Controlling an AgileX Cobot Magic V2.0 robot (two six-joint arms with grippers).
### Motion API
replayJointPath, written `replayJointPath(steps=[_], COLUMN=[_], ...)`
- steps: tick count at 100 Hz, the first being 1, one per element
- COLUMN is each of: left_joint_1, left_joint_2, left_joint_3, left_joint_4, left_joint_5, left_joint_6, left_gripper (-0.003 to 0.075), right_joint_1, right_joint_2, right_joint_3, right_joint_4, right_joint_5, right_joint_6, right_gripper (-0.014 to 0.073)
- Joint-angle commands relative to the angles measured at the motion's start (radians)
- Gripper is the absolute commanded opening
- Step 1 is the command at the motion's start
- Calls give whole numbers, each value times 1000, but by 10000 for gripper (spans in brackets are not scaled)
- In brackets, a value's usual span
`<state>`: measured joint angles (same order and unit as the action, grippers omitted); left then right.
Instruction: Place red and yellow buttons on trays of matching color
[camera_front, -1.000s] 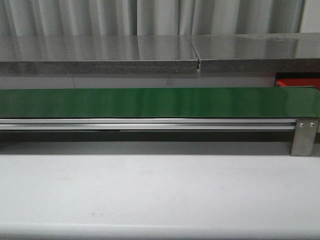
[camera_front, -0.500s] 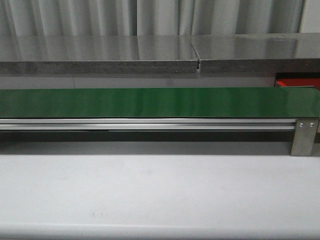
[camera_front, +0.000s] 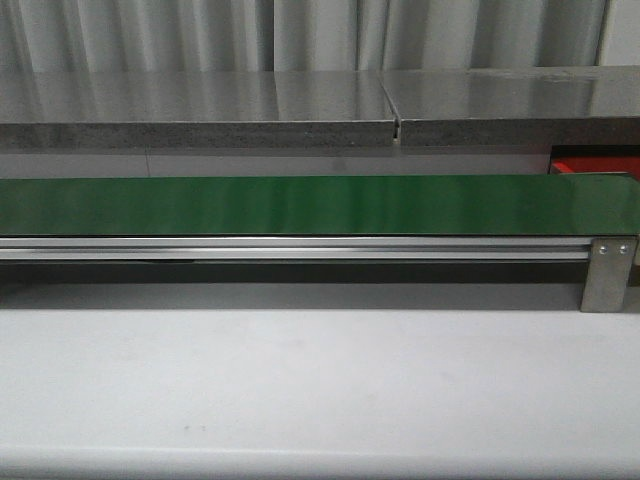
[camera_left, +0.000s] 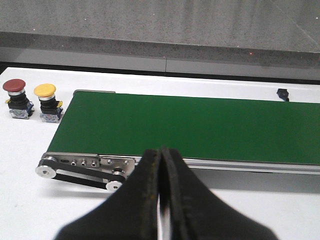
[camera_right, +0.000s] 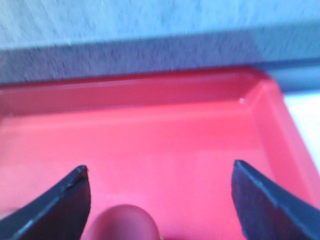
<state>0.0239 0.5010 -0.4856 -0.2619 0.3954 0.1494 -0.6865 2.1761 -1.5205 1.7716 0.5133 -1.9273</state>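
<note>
Change: nothing is shifting in the front view since earlier
Right claw (camera_right: 160, 200): fingers spread wide, hovering over the bright red flat tray (camera_right: 175, 130); a round red button cap (camera_right: 125, 222) is lying between them
Left claw (camera_left: 161, 200): closed, empty, well apart from the yellow-capped button (camera_left: 46, 100) and red-capped button (camera_left: 16, 95) sitting on the white bench (camera_left: 30, 200) off the green belt (camera_left: 200, 130) end

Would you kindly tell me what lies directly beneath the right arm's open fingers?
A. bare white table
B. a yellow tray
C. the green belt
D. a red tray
D: the right wrist view shows the red tray filling the space between the spread fingers.
</note>
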Motion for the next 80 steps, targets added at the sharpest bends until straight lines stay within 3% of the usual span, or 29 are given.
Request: replayJointPath(steps=[1, 20, 40, 80], left_joint_1=[-8, -8, -8, -8], left_joint_2=[2, 2, 2, 2], left_joint_3=[-25, -25, -25, -25], left_joint_4=[-17, -17, -17, -17], left_joint_5=[-72, -72, -72, -72], left_joint_6=[1, 1, 1, 1], left_gripper=[-20, -20, -20, -20], right_joint_1=[-2, 3, 47, 362], right_joint_2=[-101, -175, -277, -535], right_joint_3=[-32, -32, -32, 51], right_joint_4=[39, 19, -117, -517], right_joint_5=[74, 121, 83, -144], right_joint_6=[-3, 7, 109, 386], right_gripper=[577, 577, 577, 577])
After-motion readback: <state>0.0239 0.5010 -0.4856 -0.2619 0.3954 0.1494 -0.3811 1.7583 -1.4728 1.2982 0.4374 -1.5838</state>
